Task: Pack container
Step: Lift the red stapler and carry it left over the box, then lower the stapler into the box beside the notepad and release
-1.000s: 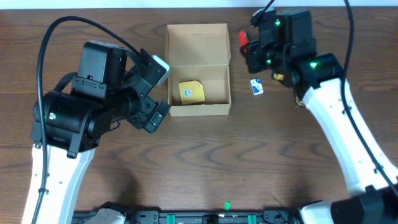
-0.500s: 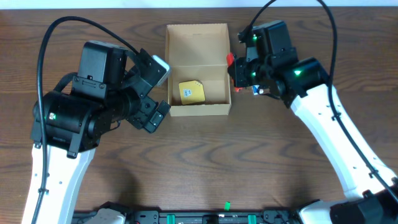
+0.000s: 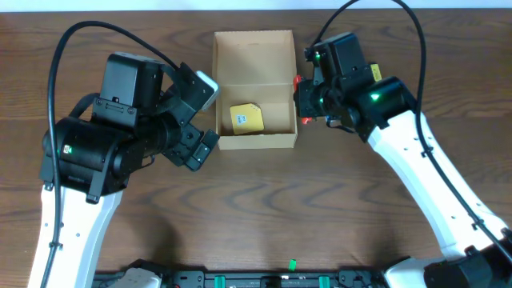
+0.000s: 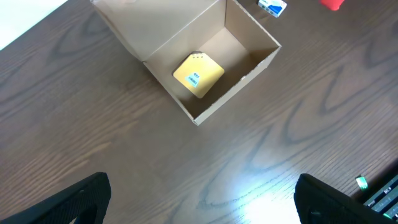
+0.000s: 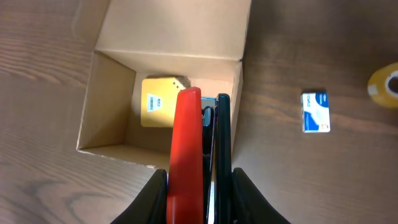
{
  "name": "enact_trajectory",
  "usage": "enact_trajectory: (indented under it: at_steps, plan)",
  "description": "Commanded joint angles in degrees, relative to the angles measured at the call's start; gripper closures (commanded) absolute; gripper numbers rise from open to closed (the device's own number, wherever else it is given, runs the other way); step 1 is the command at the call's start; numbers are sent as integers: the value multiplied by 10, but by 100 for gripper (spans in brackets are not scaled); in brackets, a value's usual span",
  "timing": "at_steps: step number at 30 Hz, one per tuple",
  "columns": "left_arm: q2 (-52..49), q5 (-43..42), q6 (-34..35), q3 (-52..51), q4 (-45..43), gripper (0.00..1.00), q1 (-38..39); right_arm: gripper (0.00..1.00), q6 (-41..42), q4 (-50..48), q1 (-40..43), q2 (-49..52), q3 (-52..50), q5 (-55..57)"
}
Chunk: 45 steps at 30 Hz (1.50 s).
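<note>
Noting the overhead view first: container [image 3: 254, 88] sits at the far middle of the desk [image 3: 264, 208], flap lid [image 3: 254, 56] folded back, open side up. One yellow pad [image 3: 246, 118] lies on its floor, toward the left. Right end effector [image 3: 302, 100] hangs at the container's right wall, with bits of red showing beneath it. Left end effector [image 3: 206, 116] is parked just beside the left wall and carries nothing.

Left wrist view: both fingers [image 4: 74, 199] are spread to the frame's corners, jaws wide, bare desk between them. The container is well ahead, pad inside, the rest of the floor free. A small blue-and-white box [image 4: 272, 5] lies on the desk beyond it.

Right wrist view: jaws narrow, clamped on a red-and-black stapler [image 5: 193, 155] held lengthwise. The stapler's nose is over the container's right inner edge, close to the pad. How high it is above the floor I cannot tell. The blue-and-white box and a yellow tape roll [image 5: 385, 84] lie outside, to the right.

Progress, as judged: early. One item is packed and the stapler is about to go in. The box and the tape are probably left to pack, then the lid
</note>
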<state>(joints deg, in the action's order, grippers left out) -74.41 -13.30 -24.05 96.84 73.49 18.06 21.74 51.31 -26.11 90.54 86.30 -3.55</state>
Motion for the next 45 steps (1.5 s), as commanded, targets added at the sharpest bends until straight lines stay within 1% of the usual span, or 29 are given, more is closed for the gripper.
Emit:
enact_trajectory:
  at_steps: [1,10,27,33,39,45]
  plan:
    - [-1,3,-4,9,2,5,0,99,25,-2,-10,17,9,8]
    - [-1,3,-4,9,2,5,0,99,27,-61,-11,49,9,25]
    - [-1,3,-4,9,2,5,0,99,28,-63,-15,64,9,25]
    - [-1,3,-4,9,2,5,0,99,19,-68,-35,111,9,25]
    - [-1,3,-4,9,2,5,0,99,56,-75,-38,158,9,46]
    - [-1,3,-4,9,2,5,0,99,61,-88,-39,167,9,83]
